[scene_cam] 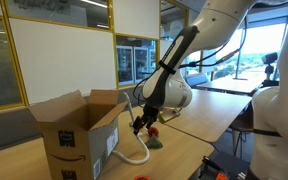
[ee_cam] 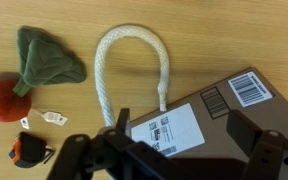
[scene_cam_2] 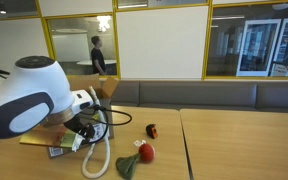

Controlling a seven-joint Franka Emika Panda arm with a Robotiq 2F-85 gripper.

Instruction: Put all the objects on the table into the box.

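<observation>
Wooden counter (ee_cam: 224, 40) with cardboard box (ee_cam: 219, 125); jaws apart above a white rope loop (ee_cam: 101, 85), likely light and floppy, best pinched mid-arch.

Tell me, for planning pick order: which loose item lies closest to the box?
The white rope: its ends reach the box; the red-and-green plush and small dark item lie farther away.

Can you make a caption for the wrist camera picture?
Open gripper above a white rope loop, a red-and-green plush toy and the labelled cardboard box.
</observation>
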